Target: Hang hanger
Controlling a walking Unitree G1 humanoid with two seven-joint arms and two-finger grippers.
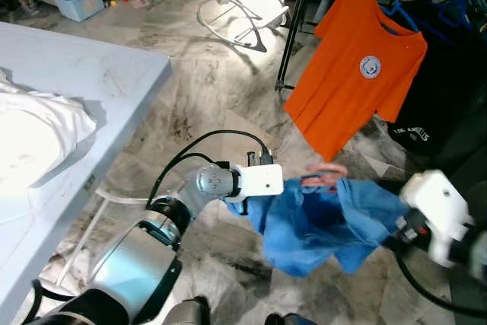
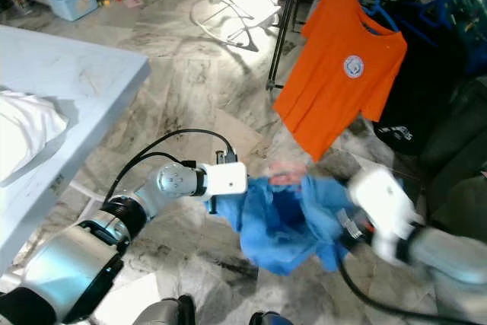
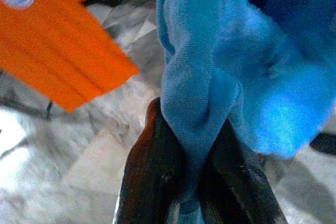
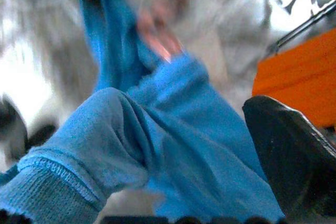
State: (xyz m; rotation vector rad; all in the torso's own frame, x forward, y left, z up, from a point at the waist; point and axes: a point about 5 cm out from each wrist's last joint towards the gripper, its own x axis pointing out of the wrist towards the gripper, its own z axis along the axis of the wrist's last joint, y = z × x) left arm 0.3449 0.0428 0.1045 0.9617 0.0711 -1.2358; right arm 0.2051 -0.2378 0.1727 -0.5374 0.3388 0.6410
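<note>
Silver arms [image 1: 137, 253], white wrists, black cables.

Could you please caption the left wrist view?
Left gripper pinches a fold of blue garment, orange T-shirt behind.

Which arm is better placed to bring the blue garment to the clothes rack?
Probably right: the right gripper holds the blue garment on the side nearer the rack; the left gripper pinches its far edge.

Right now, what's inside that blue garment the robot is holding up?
A pink hanger pokes out at the top of the blue garment. The rest of the hanger is covered by cloth. The left fingers pinch a fold of it.
</note>
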